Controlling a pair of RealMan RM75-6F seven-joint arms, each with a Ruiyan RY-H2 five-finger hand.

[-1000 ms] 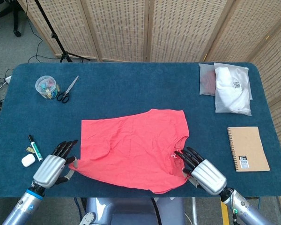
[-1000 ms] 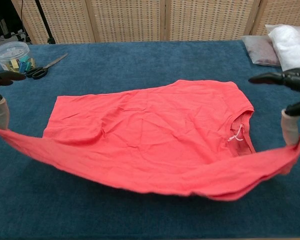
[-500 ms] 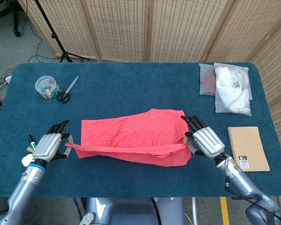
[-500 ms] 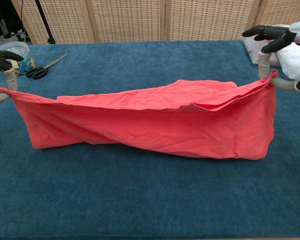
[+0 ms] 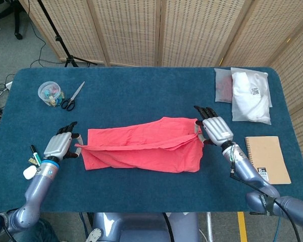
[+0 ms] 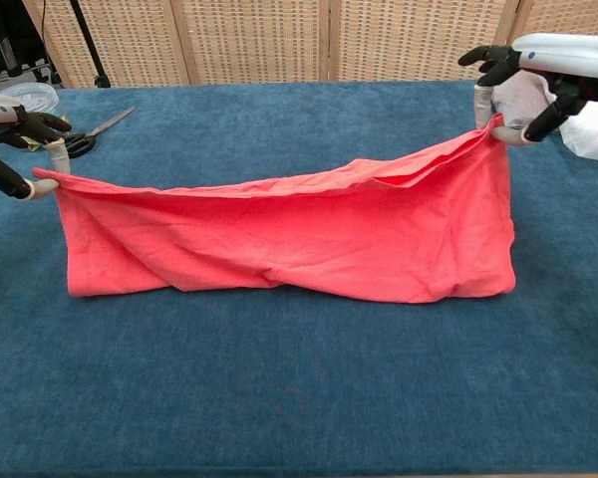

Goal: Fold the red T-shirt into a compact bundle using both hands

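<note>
The red T-shirt [image 5: 141, 147] [image 6: 279, 239] lies across the middle of the blue table, folded lengthwise, its upper layer lifted into a taut edge between both hands. My left hand [image 5: 60, 145] [image 6: 15, 134] pinches the shirt's left corner above the table. At the other end, my right hand [image 5: 212, 130] [image 6: 538, 75] pinches the right corner, held somewhat higher. The lower fold rests on the table.
A plastic tub [image 5: 50, 93] and scissors [image 5: 70, 97] lie at the far left. A marker [image 5: 36, 156] and a small white case [image 5: 29, 173] sit beside my left arm. Bagged white cloth [image 5: 250, 96] and a brown notebook [image 5: 266, 159] are at the right.
Both hands have carried the shirt's near edge up and away from me, over the rest of the shirt, so the cloth now lies folded in half lengthwise.
</note>
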